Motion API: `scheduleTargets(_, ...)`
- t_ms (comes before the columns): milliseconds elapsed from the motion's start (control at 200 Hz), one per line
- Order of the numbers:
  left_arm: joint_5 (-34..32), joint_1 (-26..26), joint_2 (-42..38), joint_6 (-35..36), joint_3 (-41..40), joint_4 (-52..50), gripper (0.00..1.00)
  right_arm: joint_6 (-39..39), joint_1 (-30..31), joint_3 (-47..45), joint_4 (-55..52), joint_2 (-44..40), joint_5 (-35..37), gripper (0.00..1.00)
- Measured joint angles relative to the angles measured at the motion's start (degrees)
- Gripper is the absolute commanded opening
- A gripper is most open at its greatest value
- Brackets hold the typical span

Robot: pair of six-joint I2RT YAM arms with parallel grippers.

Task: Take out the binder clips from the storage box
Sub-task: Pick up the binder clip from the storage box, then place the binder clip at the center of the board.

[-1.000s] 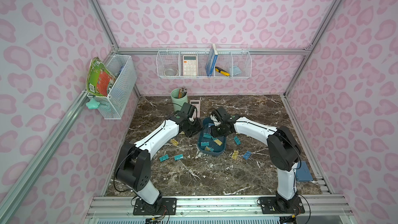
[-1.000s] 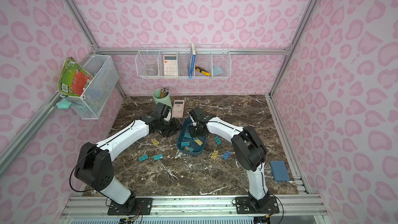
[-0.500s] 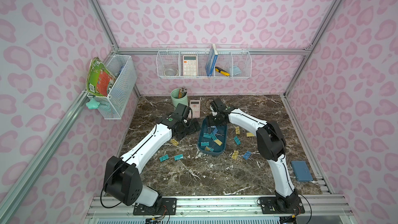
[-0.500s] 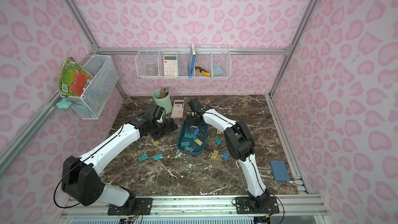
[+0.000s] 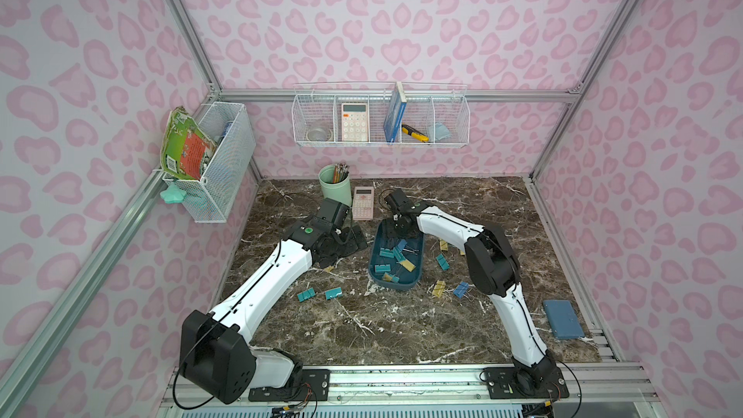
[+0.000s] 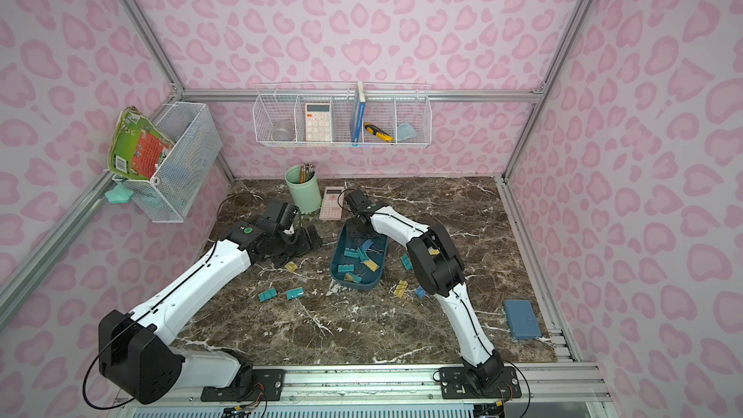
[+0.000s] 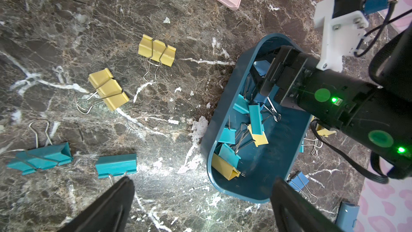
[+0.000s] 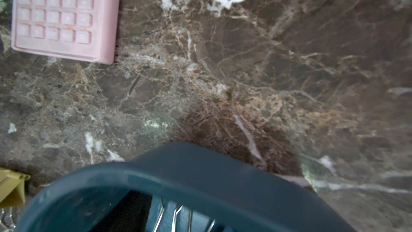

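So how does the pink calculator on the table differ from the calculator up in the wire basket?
The pink calculator lies flat on the marble table, while the basket calculator stands upright in a compartment of the wire basket on the back wall. The pink calculator is pink all over; the basket calculator has a paler, cream body. Both are slim rectangular keypad calculators with a display at one end.

Legible: "AC" and "DEL" on red keys of the pink calculator (image 8: pixel 64 16) by the table's far edge; its other keys mostly blurred; print on green packet (image 5: pixel 183 146) too small.
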Motion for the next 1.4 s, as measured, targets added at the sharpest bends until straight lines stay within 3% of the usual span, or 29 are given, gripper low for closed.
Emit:
scheduleTargets(175,-0.4,0.0,-1.9,0.0,-1.3,-0.4,0.99,1.5,0.4,-0.2,1.2,0.3,2.4,0.45)
scheduleTargets(300,-0.5,0.0,-2.7,0.0,-1.8,-0.6,0.99,1.8,0.9,-0.5,1.8,-0.2,3.5,0.34)
scheduleTargets(895,1.0,0.0,-0.3,-0.2,-0.6,0.3,0.99,2.3,0.1,-11.2,1.9,-19.5,10.1,0.38)
scheduleTargets(1175,2.8,0.0,2.7,-0.2,1.7,1.2,0.99,2.6,-8.0,-23.6,3.7,-29.8,10.1,0.39)
scheduleTargets(1400,4.0,0.0,3.8,-0.2,2.9,1.5,0.99,1.2,-18.9,-29.6,6.3,-29.9,9.1,0.40)
